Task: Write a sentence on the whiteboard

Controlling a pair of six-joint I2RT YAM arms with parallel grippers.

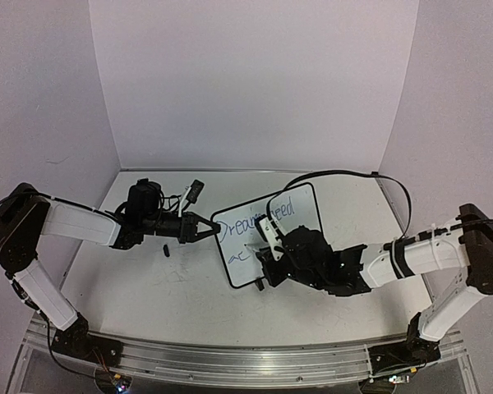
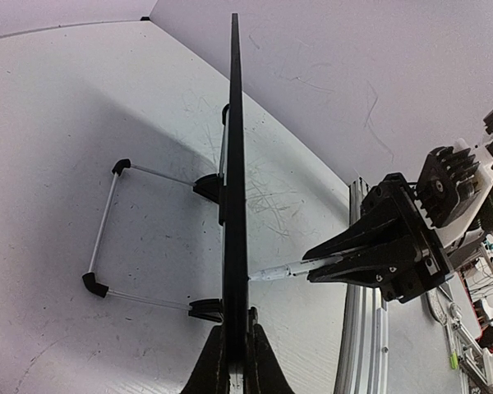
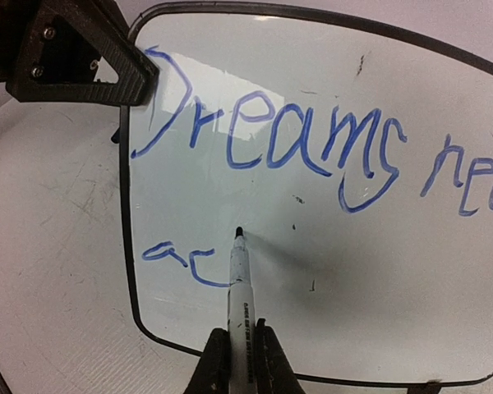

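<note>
**Two-arm writing set-up, three views.** One small glossy whiteboard with a thin black rounded-corner frame [image 1: 302,236] [image 2: 235,148] [image 3: 370,279] stands upright on the scuffed white tabletop [image 1: 148,304].

The left gripper [image 1: 213,229] [image 2: 237,355] [image 3: 135,78] is clenched on the board's frame edge, which lies between its two fingers.

The right gripper [image 1: 263,249] [image 2: 312,269] [image 3: 240,365] grasps one white-barrelled marker with a dark tip [image 2: 273,272] [image 3: 240,275]. The marker points straight ahead of its fingers, and the tip touches the board face.

The blue handwritten sentence [image 1: 248,223] [image 3: 271,139] runs in two lines:
- **Upper line:** it reads "Dreams nee" before the wrist view cuts it off, and begins right beside the left gripper's fingertip.
- **Lower line:** it reads "ac" so far, just left of the marker tip.

Small black print runs along the marker barrel, too fine to read.

On the board's unwritten side, away from the right gripper, are two black feet [image 2: 207,187] and one silver wire stand with black corner caps [image 2: 105,222].

One small black item [image 1: 165,249] lies on the tabletop below the left gripper in the top view.
</note>
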